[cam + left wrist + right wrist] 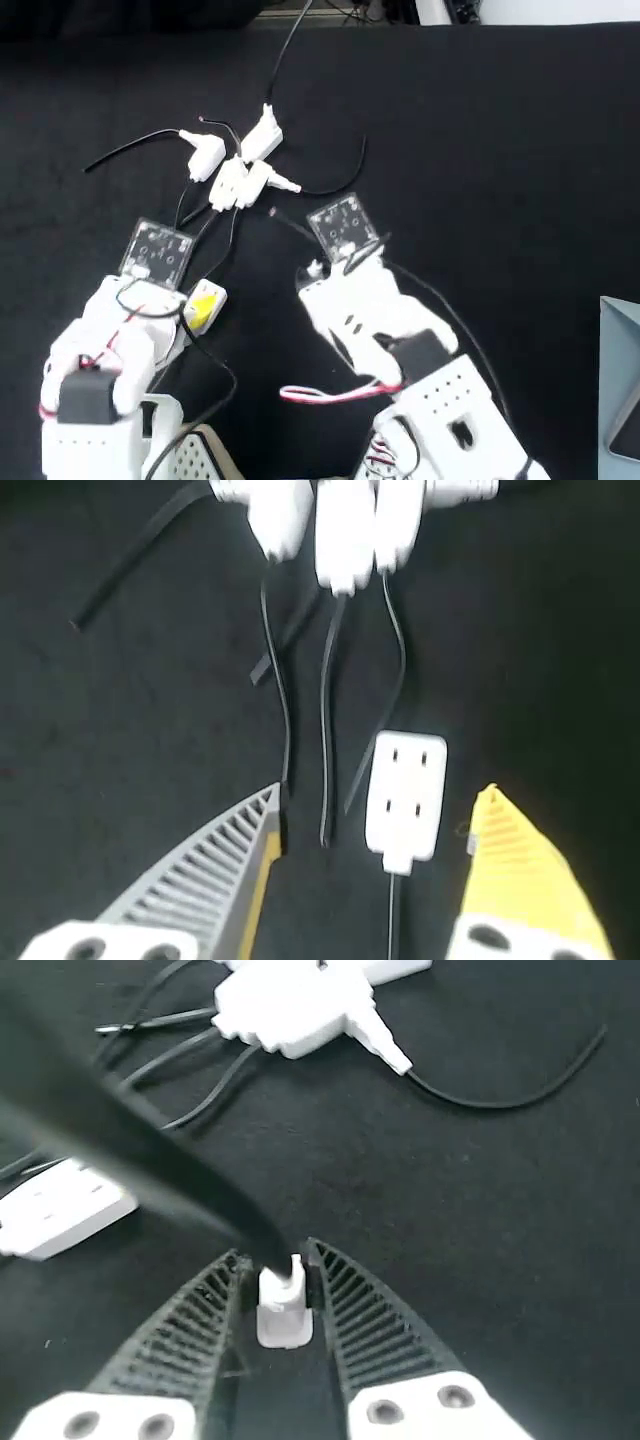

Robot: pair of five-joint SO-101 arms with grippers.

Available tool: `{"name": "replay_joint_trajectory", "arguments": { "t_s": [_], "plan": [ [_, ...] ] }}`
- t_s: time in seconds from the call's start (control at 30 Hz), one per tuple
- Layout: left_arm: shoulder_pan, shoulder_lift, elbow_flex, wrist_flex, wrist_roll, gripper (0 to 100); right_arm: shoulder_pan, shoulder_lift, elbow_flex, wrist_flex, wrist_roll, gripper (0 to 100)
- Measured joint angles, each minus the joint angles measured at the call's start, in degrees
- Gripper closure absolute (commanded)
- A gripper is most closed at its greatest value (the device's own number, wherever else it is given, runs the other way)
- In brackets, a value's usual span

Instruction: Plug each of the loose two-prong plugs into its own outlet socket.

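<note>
Plug is clamped in the right claw; socket lies between the wide left claw's tips, long axis along it.

Left arm and right arm: white plastic shells, black motors, red and white wires. The left carries one grey finger and one yellow finger, both ribbed; right fingers dark grey, ribbed.

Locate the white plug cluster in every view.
High view: white plug cluster on the black cloth, far side, left of centre.
Left wrist view: cluster beyond the outlet block and the open left tool.
Right wrist view: cluster ahead of the right tool, shut on a held plug.
Shared landmark: the side plug jutting from it.
</note>
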Motion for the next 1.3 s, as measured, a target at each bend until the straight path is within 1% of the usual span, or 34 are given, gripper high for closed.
{"name": "replay_joint_trajectory", "arguments": {
  "t_s": [0.1,0.2,0.47,0.63,0.77,0.87,0.97,1.1,1.17,1.3],
  "plan": [
    [-0.09,8.09,-1.41,0.00,-2.20,70,0.88,3.69,0.00,-1.76,-2.55,98.5],
    [-0.09,16.62,-3.08,-0.35,-3.43,70,0.79,5.98,0.00,-2.11,-3.08,98.5],
    [-0.09,38.07,-4.31,-10.11,-3.96,70,1.14,6.42,2.81,-2.64,-3.43,98.5],
    [-0.09,47.82,-7.12,-13.36,-3.96,70,1.14,6.42,2.90,-2.64,-3.43,98.5],
    [-0.09,52.84,-8.09,-15.21,-3.96,71,1.14,6.42,2.90,-2.64,-3.43,98.5],
    [0.26,56.09,-8.09,-16.26,-3.96,76,1.14,6.42,2.90,-2.64,-3.43,98.5],
    [2.99,58.55,-8.09,-16.44,-2.73,81,1.14,6.42,2.90,-2.64,-3.43,98.5],
    [8.26,59.87,-8.09,-16.44,-1.41,85,1.14,6.42,2.90,-2.64,-3.43,98.5],
    [10.46,60.13,-8.09,-17.85,-1.14,88,1.14,6.42,2.90,-2.64,-3.43,98.5],
    [12.13,61.01,-8.26,-21.45,-1.05,88,1.14,6.42,2.90,-2.64,-3.43,98.5]
  ]
}}
